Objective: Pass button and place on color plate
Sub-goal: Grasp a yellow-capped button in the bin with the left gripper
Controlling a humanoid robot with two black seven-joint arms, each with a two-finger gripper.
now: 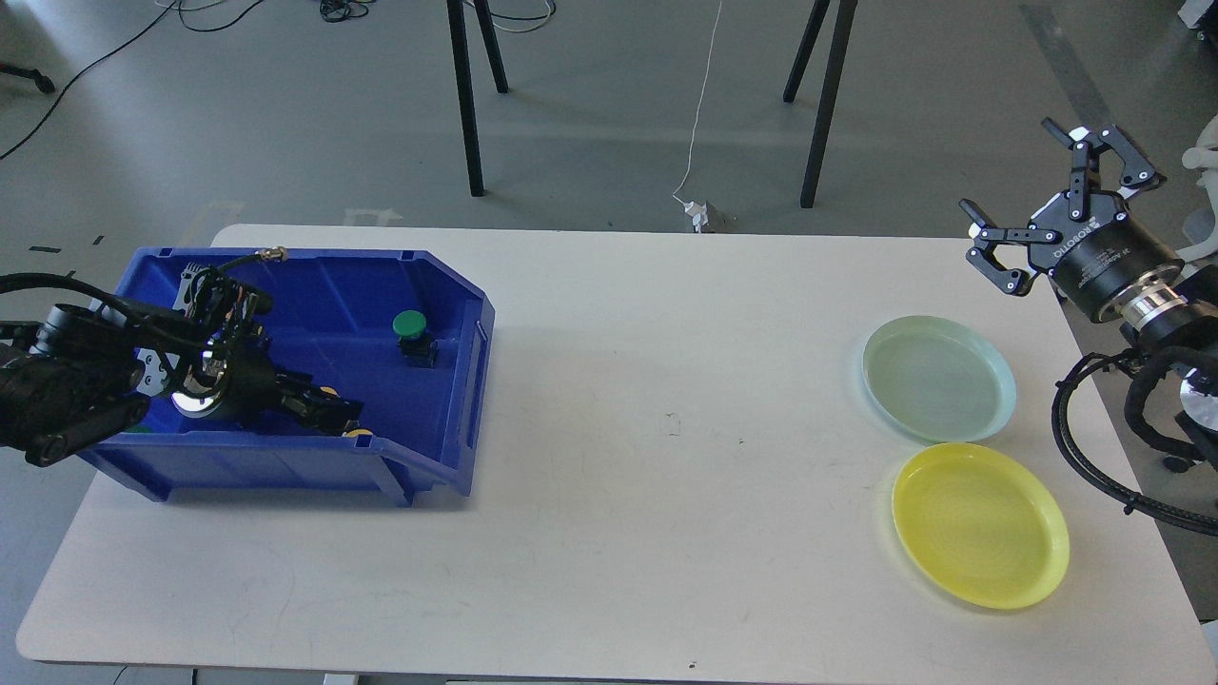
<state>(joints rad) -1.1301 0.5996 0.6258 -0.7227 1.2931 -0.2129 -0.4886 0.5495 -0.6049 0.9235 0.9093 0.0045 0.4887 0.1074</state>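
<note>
Reach is the question at this moment: our left hand [328, 411] sits low inside the blue bin [447, 285] at the left of the surface [609, 533], dark against the bin floor, and we cannot tell whether its fingers are apart or together. Yellow bits show just beside its tip, perhaps yellow buttons [360, 434], though they are too hidden to be sure. The green button [410, 326] stands upright on its black base farther back in the bin, up and to the right of that hand, near it but apart. Our left arm is plainly the nearer one. Our right hand [1051, 200] hangs in the air at the far right with its fingers spread wide and nothing between them, well apart from the bin. Below it lie the pale green plate [990, 366] and the yellow plate [1047, 552], both bare, so we judge nothing has been delivered yet.
</note>
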